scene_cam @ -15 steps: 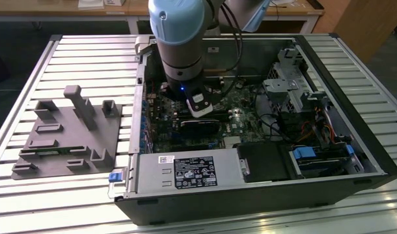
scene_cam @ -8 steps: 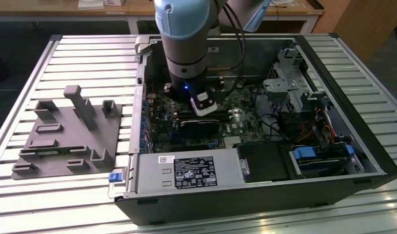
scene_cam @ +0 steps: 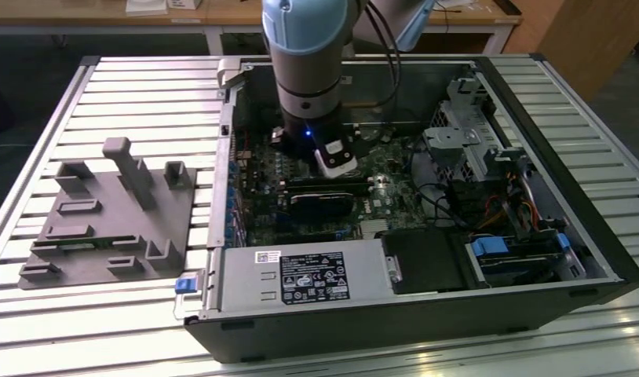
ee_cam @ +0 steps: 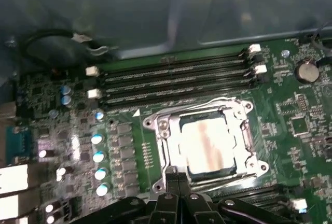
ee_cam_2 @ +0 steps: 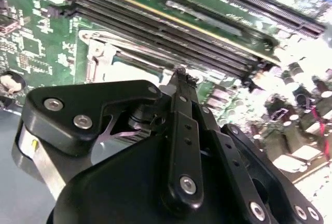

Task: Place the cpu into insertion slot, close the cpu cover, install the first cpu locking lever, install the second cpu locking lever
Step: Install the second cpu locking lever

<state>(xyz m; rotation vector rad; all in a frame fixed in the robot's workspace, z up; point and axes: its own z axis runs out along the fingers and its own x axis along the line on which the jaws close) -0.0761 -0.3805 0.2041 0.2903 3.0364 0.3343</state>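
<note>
**Claw poised over seated cpu inside open computer case**

The claw [ee_cam: 176, 178] has its two fingers pressed together, tips meeting, with nothing held. Just beyond the fingertips lies the cpu [ee_cam: 206, 149], its pale metal top showing, seated in the slot [ee_cam: 168, 154]. The cover [ee_cam: 236, 107] lies closed around it as a silver frame. Further past the claw run long dark memory slots [ee_cam: 171, 81] on the green board [ee_cam: 290, 130]. In the exterior view, the arm [scene_cam: 309, 71] reaches down into the case [scene_cam: 403, 322], which rests on a slatted tabletop [scene_cam: 131, 86].

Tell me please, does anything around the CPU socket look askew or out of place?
Nothing stands out. The cpu lies flat and square inside the cpu cover, which sits level over the insertion slot.
</note>
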